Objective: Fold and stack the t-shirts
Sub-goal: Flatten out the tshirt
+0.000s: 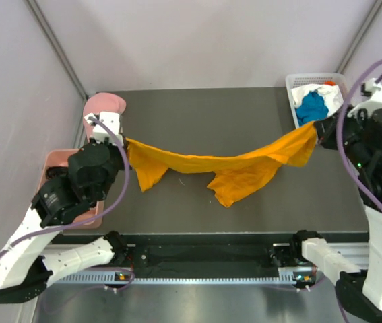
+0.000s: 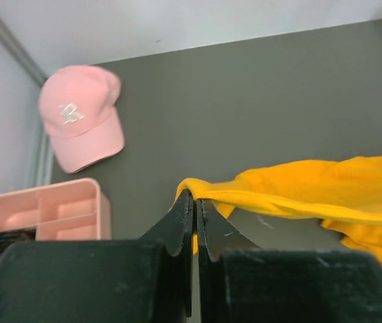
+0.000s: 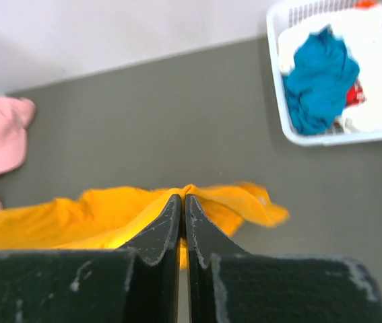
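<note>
The orange-yellow t-shirt (image 1: 224, 167) hangs stretched between both grippers above the dark table, sagging in the middle. My left gripper (image 1: 124, 142) is shut on its left end; in the left wrist view the jaws (image 2: 195, 195) pinch the cloth (image 2: 312, 192). My right gripper (image 1: 317, 131) is shut on its right end; in the right wrist view the jaws (image 3: 182, 198) pinch the cloth (image 3: 76, 215). A teal-blue t-shirt (image 1: 310, 106) and a white t-shirt (image 1: 327, 94) lie crumpled in a white basket (image 1: 292, 84) at the back right, also showing in the right wrist view (image 3: 322, 77).
A pink baseball cap (image 1: 104, 104) with a white logo lies at the back left, also in the left wrist view (image 2: 79, 118). A pink compartment tray (image 2: 49, 212) sits at the table's left edge. The dark table (image 1: 211, 114) stretches between them.
</note>
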Controlling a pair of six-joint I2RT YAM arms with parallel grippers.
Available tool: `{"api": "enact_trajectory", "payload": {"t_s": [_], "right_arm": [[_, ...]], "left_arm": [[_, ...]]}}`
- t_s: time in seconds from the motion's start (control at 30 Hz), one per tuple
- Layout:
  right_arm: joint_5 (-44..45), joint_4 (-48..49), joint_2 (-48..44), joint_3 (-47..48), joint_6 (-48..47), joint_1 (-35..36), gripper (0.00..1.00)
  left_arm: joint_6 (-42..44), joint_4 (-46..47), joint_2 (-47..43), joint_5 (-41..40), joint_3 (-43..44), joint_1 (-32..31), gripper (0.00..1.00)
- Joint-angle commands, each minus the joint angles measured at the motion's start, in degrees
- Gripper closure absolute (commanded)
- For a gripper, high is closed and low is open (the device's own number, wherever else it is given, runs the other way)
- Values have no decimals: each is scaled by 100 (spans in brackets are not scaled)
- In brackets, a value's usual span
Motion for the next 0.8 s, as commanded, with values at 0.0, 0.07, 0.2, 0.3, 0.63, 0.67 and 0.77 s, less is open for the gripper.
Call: {"api": "enact_trajectory", "payload": {"t_s": [0.0, 0.07, 0.2, 0.3, 0.63, 0.67, 0.77], "right_arm": [[-307, -306, -138, 829, -37, -55, 100], [-396, -437, -147, 1172, -10, -55, 100], [-659, -692, -103, 1690, 8, -55, 100], [-818, -772, 37, 2024, 8, -55, 100], [-897, -333, 679, 2702, 139, -55, 100], [-975, -298, 793, 2781, 157, -55, 100], [-1186, -332, 899, 3001, 201, -55, 100]], "left_arm": [[-41, 51, -123, 872, 744, 14, 100], [-41, 16, -132, 1083, 807, 14, 100], [-32, -54, -97, 1023, 632, 14, 100], [-41, -11, -53, 979, 377, 14, 100], [-129, 464, 44, 1022, -362, 14, 100], [-112, 464, 61, 1022, -353, 14, 100], [-120, 333, 114, 1049, -266, 14, 100]]}}
